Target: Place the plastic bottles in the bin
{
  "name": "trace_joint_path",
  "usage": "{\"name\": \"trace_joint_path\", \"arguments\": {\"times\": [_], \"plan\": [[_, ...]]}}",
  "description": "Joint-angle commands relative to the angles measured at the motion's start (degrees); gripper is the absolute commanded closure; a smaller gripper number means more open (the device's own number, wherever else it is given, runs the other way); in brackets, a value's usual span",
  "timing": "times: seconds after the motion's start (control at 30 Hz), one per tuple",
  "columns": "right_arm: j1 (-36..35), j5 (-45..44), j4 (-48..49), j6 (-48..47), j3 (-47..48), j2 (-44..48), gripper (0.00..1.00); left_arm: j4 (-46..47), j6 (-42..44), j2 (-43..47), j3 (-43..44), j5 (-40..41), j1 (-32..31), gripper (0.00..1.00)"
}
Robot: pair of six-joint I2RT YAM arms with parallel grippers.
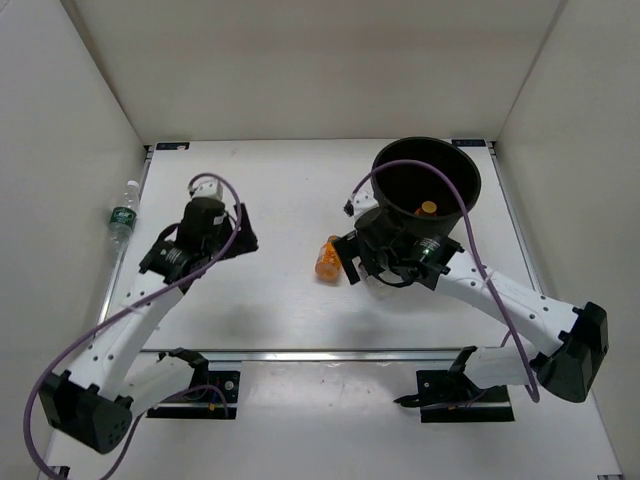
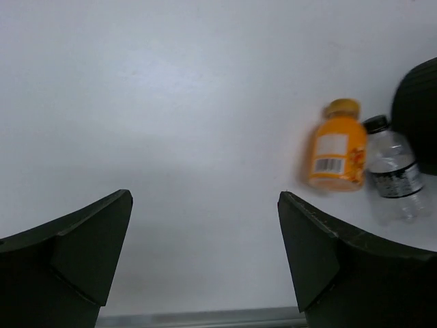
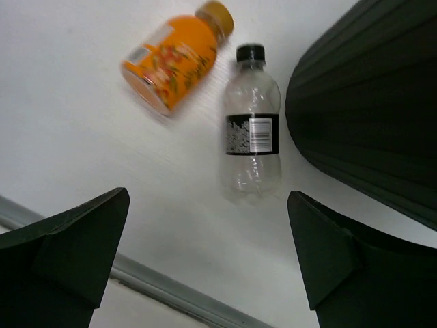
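So the bin (image 1: 427, 180) sat on the far right part of the counter (image 1: 280, 310), upright, and from above I could see a small orange bit (image 1: 428, 208) down inside it, couldn't tell what it was

Two bottles lay on their sides just off the bin's near-left side. The orange bottle (image 3: 174, 61) was the one further from the bin, and the clear bottle (image 3: 252, 137) with the dark cap lay between it and the bin's wall, close to the wall. They lay just beside each other; whether they touched, no idea. From above only the orange one showed clearly, since the right arm covered part of the clear one

The right tool (image 3: 208, 197) hung right by the bin on that same near-left side, above those two bottles, jaws spread wide with nothing in them. The clear bottle lined up roughly with the gap, but it lay flat on the counter, ungripped

The left tool (image 2: 205, 198) was well to the left of the bin, also wide open and empty, over bare counter and facing towards the bin

The green-label bottle (image 1: 122, 215) was the farthest from the bin, way off to its left, lying past the counter's left edge by the side wall (image 1: 60, 150), white cap pointing away from the arms
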State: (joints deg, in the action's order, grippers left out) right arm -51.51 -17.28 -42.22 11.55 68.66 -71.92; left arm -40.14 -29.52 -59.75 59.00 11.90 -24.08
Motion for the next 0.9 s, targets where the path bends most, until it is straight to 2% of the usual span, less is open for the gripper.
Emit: {"name": "trace_joint_path", "arguments": {"times": [0.0, 0.1, 0.23, 0.4, 0.57, 0.73, 0.87], "plan": [[5.2, 1.5, 6.8, -0.5, -6.1, 1.7, 0.02, -7.5, -2.4, 8.1, -4.2, 2.3, 2.9, 0.02], [9.8, 5.3, 12.2, -1.5, -12.7, 1.6, 0.07, -6.4, -3.6, 12.4, -10.5, -1.7, 3.4, 0.02], [10.0, 1.4, 19.4, -6.3, -20.1, 1.4, 0.10, -6.1, -5.5, 13.2, -14.3, -2.5, 1.2, 0.01], [12.5, 6.4, 25.3, -6.7, -26.3, 1.2, 0.11, -7.2, -5.6, 14.3, -14.4, -2.2, 0.9, 0.01], [13.3, 10.1, 37.3, -7.0, -33.9, 3.3, 0.13, -6.2, -5.7, 16.9, -15.4, -5.4, 2.5, 0.01], [13.7, 10.0, 43.2, -6.7, -37.1, 1.3, 0.12, -7.2, -6.3, 16.2, -15.0, -3.7, 0.3, 0.01], [13.1, 10.7, 47.5, -6.5, -38.0, -1.0, 0.20, -8.1, -5.2, 15.0, -14.0, -4.4, 0.9, 0.02]]}}
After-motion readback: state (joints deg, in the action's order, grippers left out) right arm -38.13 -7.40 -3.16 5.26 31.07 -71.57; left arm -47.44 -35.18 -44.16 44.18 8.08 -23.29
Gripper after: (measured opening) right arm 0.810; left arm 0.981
